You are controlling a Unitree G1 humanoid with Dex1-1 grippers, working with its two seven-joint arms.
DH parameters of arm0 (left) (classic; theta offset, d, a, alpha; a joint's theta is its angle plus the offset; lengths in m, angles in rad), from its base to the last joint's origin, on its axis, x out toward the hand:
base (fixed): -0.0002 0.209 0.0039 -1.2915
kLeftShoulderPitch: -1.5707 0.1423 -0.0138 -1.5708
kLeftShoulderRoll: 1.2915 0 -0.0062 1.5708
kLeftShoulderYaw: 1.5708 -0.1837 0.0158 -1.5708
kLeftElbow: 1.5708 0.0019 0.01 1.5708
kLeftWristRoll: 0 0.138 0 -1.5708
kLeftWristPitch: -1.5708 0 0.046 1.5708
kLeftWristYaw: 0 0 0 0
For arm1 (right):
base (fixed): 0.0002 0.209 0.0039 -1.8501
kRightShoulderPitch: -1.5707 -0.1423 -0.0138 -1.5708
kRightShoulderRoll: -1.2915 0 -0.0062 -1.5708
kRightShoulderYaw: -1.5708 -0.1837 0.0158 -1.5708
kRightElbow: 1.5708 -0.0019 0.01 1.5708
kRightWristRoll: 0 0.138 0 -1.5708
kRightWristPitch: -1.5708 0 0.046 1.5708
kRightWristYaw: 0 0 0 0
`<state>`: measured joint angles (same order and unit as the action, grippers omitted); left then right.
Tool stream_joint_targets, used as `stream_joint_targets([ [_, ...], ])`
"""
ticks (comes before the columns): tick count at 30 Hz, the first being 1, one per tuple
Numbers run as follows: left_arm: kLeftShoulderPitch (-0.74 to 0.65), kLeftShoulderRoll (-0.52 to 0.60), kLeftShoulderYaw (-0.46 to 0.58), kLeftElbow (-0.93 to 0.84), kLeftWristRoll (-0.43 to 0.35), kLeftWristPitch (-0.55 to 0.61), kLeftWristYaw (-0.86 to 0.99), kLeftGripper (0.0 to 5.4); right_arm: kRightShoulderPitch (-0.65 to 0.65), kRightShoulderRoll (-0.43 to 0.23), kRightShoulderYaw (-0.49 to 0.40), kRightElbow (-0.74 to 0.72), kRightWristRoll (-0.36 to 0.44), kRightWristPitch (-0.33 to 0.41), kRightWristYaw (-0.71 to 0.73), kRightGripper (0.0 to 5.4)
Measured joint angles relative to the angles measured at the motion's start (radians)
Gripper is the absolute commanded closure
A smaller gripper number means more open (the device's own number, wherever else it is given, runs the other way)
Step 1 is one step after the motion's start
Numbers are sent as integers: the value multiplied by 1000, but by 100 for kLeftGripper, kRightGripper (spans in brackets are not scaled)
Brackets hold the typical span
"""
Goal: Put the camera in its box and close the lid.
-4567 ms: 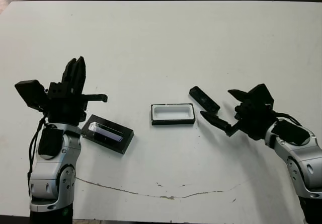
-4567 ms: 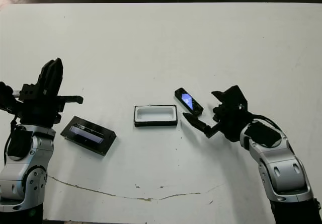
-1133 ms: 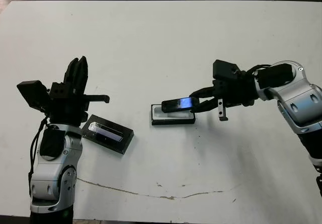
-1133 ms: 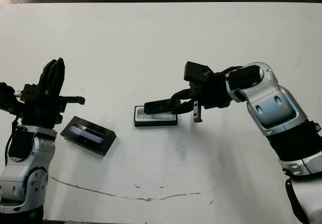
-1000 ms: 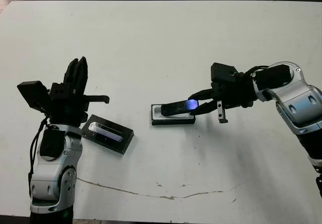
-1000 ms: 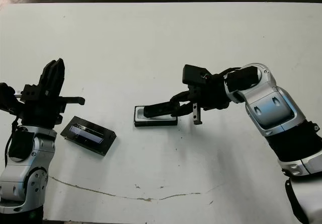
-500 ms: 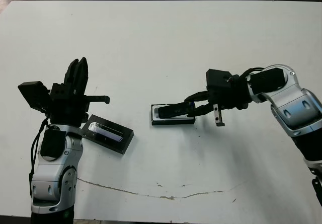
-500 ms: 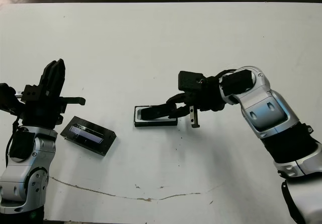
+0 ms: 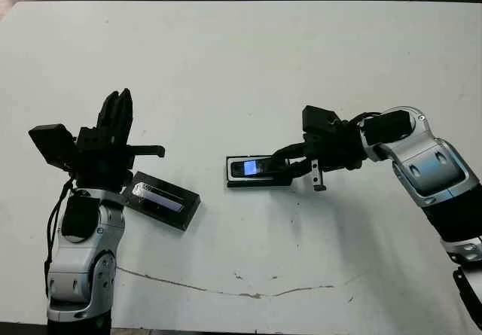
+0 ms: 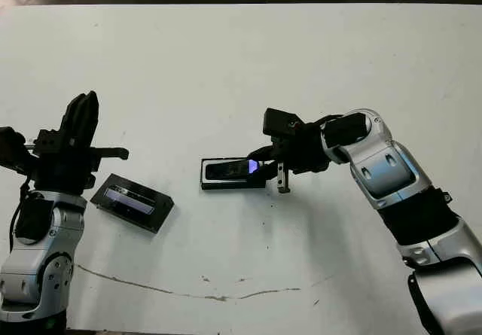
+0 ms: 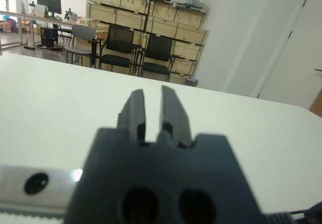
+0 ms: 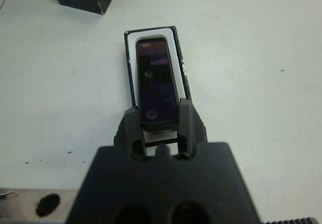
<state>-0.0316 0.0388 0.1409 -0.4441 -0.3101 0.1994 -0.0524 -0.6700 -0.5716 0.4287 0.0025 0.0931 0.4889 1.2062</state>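
Note:
The camera (image 9: 256, 167), a slim black bar with a bluish gleam, lies lengthwise inside the box (image 9: 260, 184), a shallow black tray with white lining, at the table's middle. My right gripper (image 9: 282, 165) is shut on the camera's right end. In the right wrist view its fingers (image 12: 184, 114) flank the near end of the camera (image 12: 157, 83) over the box's white lining (image 12: 131, 58). The lid (image 9: 160, 199), a black slab with a shiny panel, lies flat to the left of the box. My left gripper (image 9: 117, 108) stands raised beside the lid, shut and holding nothing.
A thin dark crack (image 9: 248, 293) runs across the white table near its front edge. The table's far edge (image 9: 241, 1) meets a dark floor. The left wrist view shows chairs (image 11: 118, 45) and stacked crates beyond the table.
My right gripper has carried the camera from the table right of the box to above the box and lowered it in. The left arm and lid have stayed put.

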Motion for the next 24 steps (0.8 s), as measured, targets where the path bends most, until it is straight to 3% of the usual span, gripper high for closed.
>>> stream_joint_targets([
  [2,0,-1,-1,0,0,0,0,540,7,2,0,-14,0,11,-14,539],
  [5,1,-2,-2,0,0,0,0,540,14,4,-3,-35,0,33,-26,492],
  [12,9,-2,1,-1,-1,0,0,540,14,15,-62,-60,16,17,-66,340],
  [19,10,-2,2,-1,-2,0,0,540,15,4,-126,-136,3,-68,-142,189],
  [24,9,-1,5,-1,-4,0,-2,540,20,-2,-192,-179,34,-63,-180,77],
])
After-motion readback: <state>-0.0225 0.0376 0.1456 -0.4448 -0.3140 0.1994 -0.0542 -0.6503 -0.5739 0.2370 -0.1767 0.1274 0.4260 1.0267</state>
